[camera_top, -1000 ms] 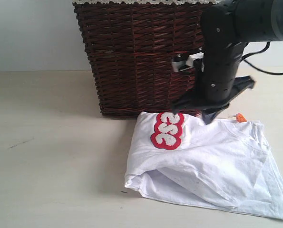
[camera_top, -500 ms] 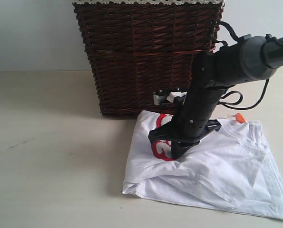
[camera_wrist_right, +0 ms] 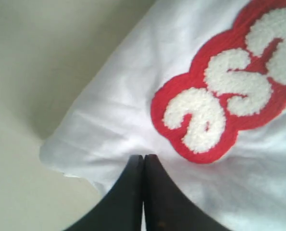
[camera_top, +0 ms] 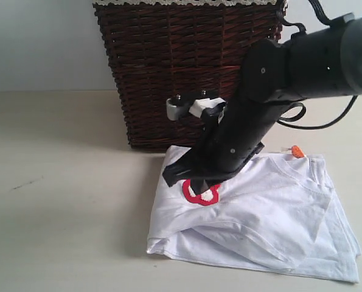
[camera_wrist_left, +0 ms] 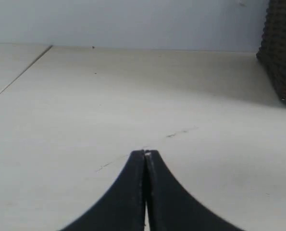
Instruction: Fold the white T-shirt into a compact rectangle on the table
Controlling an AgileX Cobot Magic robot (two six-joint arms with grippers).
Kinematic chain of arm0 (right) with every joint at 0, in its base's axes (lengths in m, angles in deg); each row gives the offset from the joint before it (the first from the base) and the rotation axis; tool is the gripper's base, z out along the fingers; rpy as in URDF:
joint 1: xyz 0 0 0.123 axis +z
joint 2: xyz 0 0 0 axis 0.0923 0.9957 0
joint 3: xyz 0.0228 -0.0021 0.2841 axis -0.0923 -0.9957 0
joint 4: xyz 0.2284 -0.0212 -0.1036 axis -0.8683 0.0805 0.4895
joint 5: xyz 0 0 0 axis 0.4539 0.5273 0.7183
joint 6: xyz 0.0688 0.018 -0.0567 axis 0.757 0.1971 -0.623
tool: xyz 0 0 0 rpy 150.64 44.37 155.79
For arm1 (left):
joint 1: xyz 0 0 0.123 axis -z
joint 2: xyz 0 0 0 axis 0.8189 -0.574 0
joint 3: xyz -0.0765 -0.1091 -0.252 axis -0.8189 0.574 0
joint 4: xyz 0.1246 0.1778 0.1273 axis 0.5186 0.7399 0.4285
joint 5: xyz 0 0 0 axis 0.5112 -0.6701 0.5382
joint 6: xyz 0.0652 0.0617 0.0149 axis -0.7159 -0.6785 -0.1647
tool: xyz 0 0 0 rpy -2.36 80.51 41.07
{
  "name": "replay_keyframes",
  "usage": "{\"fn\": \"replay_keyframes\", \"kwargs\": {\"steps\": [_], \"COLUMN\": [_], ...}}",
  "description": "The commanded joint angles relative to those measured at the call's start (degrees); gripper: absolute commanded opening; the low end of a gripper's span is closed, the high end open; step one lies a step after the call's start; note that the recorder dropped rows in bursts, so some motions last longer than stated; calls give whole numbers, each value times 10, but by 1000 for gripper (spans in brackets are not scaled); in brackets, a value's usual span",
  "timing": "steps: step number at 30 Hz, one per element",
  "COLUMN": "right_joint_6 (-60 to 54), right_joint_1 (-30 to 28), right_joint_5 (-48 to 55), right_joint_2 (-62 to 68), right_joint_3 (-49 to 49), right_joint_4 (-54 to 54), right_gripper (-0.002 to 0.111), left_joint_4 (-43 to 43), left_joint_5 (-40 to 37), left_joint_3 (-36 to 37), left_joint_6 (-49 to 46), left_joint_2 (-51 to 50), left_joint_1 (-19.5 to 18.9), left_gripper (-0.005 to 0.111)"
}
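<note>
Leftward went my right gripper (camera_top: 196,184), jaws shut tight, dragging the white T-shirt (camera_top: 272,213), which looked soft and light, best pinched at its edge.

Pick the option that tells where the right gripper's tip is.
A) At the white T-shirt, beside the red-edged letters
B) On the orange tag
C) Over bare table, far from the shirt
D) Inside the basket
A: the right wrist view shows the shut right gripper at the white T-shirt, close beside its red-edged letters.
</note>
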Motion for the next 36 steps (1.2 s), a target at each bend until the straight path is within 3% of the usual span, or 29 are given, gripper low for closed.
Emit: {"fn": "replay_keyframes", "kwargs": {"steps": [1, 9, 16, 18, 23, 25, 33, 36], "right_joint_6": [86, 86, 86, 134, 381, 461, 464, 456], "right_joint_1": [34, 38, 38, 38, 38, 38, 38, 38], "right_joint_5": [-77, -80, -37, -36, -35, -39, -91, -66], "right_joint_2": [-1, 82, -30, -66, -89, -83, -35, -47], "right_joint_3": [-65, -69, -76, -95, -177, -205, -228, -207], "right_joint_4": [61, 59, 82, 123, 373, 427, 425, 429], "right_gripper": [0, 0, 0, 0, 0, 0, 0, 0], "left_joint_4": [-3, -3, -3, -3, -3, -3, -3, -3], "left_joint_5": [4, 4, 4, 4, 4, 4, 4, 4], "left_joint_3": [-1, -1, -1, -1, -1, -1, -1, -1], "left_joint_6": [-2, -2, -2, -2, -2, -2, -2, -2], "left_joint_2": [3, 3, 3, 3, 3, 3, 3, 3], "left_joint_1": [0, 0, 0, 0, 0, 0, 0, 0], "left_gripper": [0, 0, 0, 0, 0, 0, 0, 0]}}
